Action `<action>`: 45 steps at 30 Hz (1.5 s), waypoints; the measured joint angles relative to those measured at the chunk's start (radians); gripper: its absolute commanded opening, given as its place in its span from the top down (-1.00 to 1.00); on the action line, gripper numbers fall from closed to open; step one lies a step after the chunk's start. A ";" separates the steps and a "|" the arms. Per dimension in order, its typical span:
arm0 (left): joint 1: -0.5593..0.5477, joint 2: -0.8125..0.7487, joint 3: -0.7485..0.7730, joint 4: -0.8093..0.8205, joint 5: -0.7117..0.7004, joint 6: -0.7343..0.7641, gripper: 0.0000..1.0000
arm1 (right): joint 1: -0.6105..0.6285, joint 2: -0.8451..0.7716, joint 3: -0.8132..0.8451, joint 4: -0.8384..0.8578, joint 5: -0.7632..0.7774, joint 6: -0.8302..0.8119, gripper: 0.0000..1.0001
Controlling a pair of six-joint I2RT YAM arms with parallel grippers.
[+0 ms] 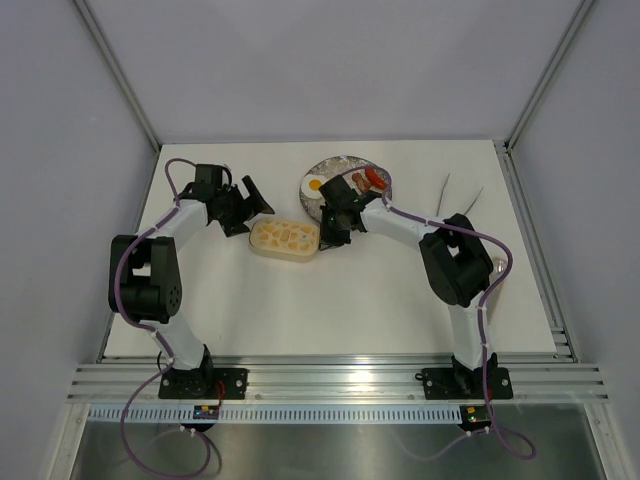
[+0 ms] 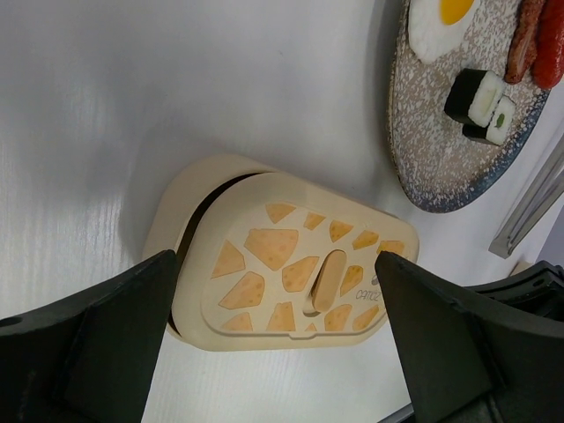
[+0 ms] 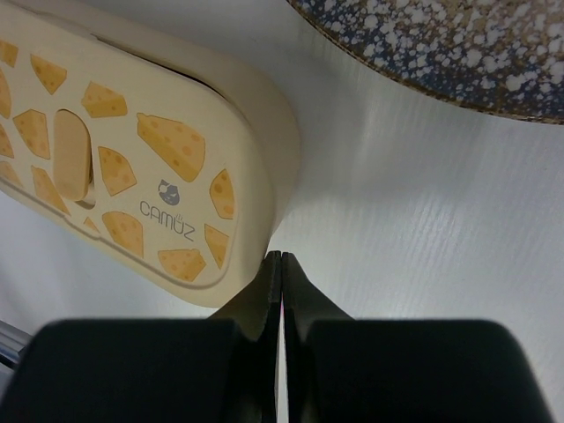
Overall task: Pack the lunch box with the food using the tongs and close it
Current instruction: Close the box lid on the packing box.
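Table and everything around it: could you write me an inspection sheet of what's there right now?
Surface: white table, no spills seen.
Job's things: lunch box with its lid askew on top; fried egg, sausages and sushi rolls on the plate; tongs lying apart at the right.
Clutter: a long, pale object at the table's right edge, partly hidden by the right arm.
Grippers: left gripper open, empty, facing the lunch box; right gripper shut, empty, tips at the box's edge.
Cables: purple cables run along both arms.
Surroundings: grey walls, metal frame.
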State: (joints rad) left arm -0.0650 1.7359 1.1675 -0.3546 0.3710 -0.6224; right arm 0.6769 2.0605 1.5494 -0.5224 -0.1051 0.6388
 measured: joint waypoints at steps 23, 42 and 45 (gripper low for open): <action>0.011 -0.024 0.000 -0.032 -0.106 0.028 -0.98 | 0.000 0.003 0.001 -0.056 0.061 -0.038 0.95; 0.011 0.014 -0.017 0.020 0.015 0.023 -0.98 | 0.043 0.045 0.166 -0.104 0.059 -0.043 0.96; 0.011 0.016 -0.021 0.028 0.021 0.023 -0.98 | 0.047 0.052 0.166 -0.108 0.059 -0.044 0.96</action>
State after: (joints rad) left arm -0.0540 1.7515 1.1461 -0.3264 0.3916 -0.5999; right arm 0.7242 2.1124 1.7157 -0.6300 -0.0460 0.5949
